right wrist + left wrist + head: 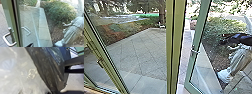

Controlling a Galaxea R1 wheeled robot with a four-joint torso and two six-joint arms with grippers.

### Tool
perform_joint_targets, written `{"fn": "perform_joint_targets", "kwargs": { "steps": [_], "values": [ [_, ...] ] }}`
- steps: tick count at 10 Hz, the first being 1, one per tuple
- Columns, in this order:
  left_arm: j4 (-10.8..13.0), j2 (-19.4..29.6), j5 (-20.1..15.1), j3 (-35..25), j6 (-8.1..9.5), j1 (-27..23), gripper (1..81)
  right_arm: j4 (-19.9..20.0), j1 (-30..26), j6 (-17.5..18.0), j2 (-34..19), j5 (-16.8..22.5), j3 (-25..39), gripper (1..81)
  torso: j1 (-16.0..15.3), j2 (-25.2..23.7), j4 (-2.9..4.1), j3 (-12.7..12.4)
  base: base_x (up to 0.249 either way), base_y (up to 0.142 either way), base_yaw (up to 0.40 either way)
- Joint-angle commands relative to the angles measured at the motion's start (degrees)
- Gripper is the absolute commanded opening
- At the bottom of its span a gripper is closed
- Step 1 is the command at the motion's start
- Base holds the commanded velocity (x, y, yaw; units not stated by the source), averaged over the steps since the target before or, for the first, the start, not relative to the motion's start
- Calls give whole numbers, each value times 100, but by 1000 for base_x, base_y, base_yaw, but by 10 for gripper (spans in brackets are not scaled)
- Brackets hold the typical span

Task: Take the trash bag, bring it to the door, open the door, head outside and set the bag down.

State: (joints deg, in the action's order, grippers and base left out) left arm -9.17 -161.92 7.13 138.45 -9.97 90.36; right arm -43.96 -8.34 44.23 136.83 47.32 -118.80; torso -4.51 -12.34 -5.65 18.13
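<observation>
Left pincer, right pincer: you're not managing to tell state of either. Trash bag is showing close before left wrist camera, probably handling soft, light, slippery; you're best gripping bunched folds, sparing thin sides. Contents: you're not identifying any. Glass door is standing open, right of centre in head frame.

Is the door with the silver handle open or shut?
The door is open: its frame stands away from the post, with paving between.

Gap btwn post & glass door stood open; pull handle stuck out, w/ statue & shrub beyond glass.
</observation>
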Motion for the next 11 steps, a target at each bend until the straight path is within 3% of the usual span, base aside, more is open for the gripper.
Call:
{"fn": "perform_joint_targets", "kwargs": {
  "steps": [1, 8, 9, 11],
  "values": [
    [-32, 18, -397, -63, 22, -48, 10, -402, -998, -168, -12, 128, -151, 811, 0, 0, 0, 0, 0, 0, 0],
    [-173, 36, -423, -55, 22, -40, 10, -754, -998, -634, -127, 67, -572, 811, 0, 0, 0, 0, 0, 0, 0],
    [-181, 36, -431, -55, 22, -31, 10, -746, -954, -643, -127, 31, -634, 811, 0, 0, -174, 0, 0, 0, 0],
    [-190, 45, -423, -55, 22, -13, 10, -737, -840, -644, -179, -100, -661, 811, 0, 0, -366, 0, 0, 0, 0]
  ]
}}
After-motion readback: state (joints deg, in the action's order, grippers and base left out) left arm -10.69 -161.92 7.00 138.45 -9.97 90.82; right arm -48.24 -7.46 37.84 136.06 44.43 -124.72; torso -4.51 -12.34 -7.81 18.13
